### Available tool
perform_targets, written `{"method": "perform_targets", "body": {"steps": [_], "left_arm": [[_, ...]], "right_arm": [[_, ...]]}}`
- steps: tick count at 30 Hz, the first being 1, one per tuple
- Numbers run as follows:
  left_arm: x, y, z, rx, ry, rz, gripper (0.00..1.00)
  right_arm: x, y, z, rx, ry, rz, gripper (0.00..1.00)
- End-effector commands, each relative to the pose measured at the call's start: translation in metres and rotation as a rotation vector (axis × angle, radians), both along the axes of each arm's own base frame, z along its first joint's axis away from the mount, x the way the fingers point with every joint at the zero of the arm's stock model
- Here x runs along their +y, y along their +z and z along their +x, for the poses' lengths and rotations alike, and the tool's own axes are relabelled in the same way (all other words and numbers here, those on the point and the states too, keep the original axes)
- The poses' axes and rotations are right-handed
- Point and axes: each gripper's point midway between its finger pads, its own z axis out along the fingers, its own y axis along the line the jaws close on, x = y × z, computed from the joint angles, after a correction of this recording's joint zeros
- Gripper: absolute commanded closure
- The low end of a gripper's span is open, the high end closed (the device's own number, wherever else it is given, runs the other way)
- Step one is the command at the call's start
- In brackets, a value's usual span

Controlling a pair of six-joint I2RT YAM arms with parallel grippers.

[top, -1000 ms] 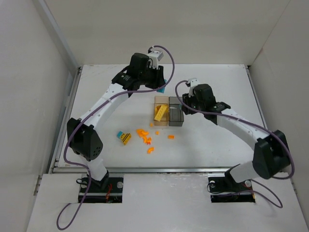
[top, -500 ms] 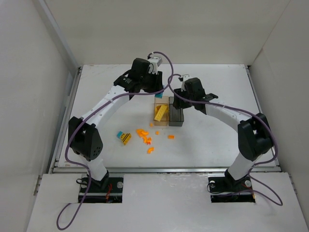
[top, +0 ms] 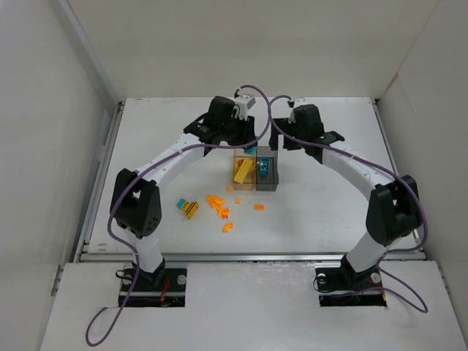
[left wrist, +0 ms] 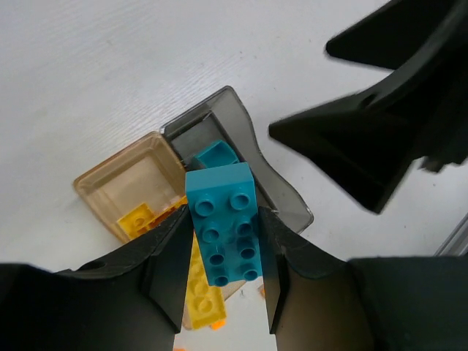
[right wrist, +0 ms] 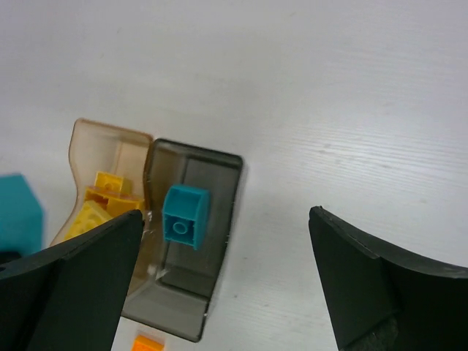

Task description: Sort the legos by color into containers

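My left gripper (left wrist: 223,287) is shut on a long teal lego (left wrist: 223,223), held above the seam between the two containers; from above it (top: 247,145) hangs over their far ends. The grey bin (right wrist: 212,164) holds one small teal brick (right wrist: 185,217). The amber bin (right wrist: 110,142) holds yellow bricks (right wrist: 106,194). My right gripper (right wrist: 227,216) stands wide open above the grey bin's right side with nothing in it; from above it (top: 284,150) is just behind that bin (top: 268,184).
Loose orange legos (top: 217,205) lie on the table in front of the bins, with single ones at the right (top: 259,207) and nearer me (top: 227,227). A yellow black-striped brick (top: 191,210) and a small teal one (top: 180,204) lie left of them.
My right gripper has opened and let a small teal brick fall into the grey bin, then drawn back. My left gripper has lowered its teal lego toward the bins.
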Motion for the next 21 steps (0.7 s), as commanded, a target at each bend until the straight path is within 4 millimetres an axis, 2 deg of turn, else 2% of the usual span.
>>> {"method": "perform_targets", "body": {"steps": [1, 3, 4, 7, 9, 10, 11, 13, 14, 18, 21], "left_arm": [[-0.040, -0.007, -0.012, -0.040, -0.107, -0.030, 1.00], [-0.049, -0.021, -0.011, -0.016, -0.111, -0.026, 1.00], [-0.057, -0.022, -0.012, -0.004, -0.110, -0.043, 1.00], [-0.068, -0.037, -0.003, 0.047, -0.097, -0.054, 0.99], [-0.073, -0.046, 0.000, 0.089, -0.095, -0.046, 0.93], [-0.075, -0.061, 0.002, 0.127, -0.085, -0.034, 0.89], [-0.074, -0.057, 0.011, 0.128, -0.068, -0.043, 0.85], [-0.077, -0.061, 0.007, 0.154, -0.083, -0.054, 0.75], [-0.078, -0.061, 0.006, 0.158, -0.091, -0.059, 0.63], [-0.078, -0.064, 0.005, 0.159, -0.091, -0.058, 0.50], [-0.078, -0.064, 0.004, 0.149, -0.109, -0.054, 0.34]], "right_arm": [[-0.039, 0.073, -0.003, -0.177, -0.146, 0.004, 0.00], [-0.047, 0.080, -0.010, -0.198, -0.168, 0.000, 0.00], [-0.051, 0.081, -0.014, -0.203, -0.179, -0.005, 0.00], [-0.059, 0.078, -0.029, -0.205, -0.187, -0.009, 0.00], [-0.063, 0.072, -0.039, -0.197, -0.186, -0.014, 0.00], [-0.065, 0.067, -0.040, -0.189, -0.195, -0.024, 0.00], [-0.066, 0.069, -0.043, -0.195, -0.195, -0.021, 0.00], [-0.070, 0.067, -0.045, -0.198, -0.202, -0.036, 0.00], [-0.071, 0.067, -0.045, -0.201, -0.195, -0.047, 0.00], [-0.073, 0.070, -0.046, -0.206, -0.173, -0.083, 0.00], [-0.076, 0.078, -0.043, -0.228, -0.186, -0.093, 0.00]]}}
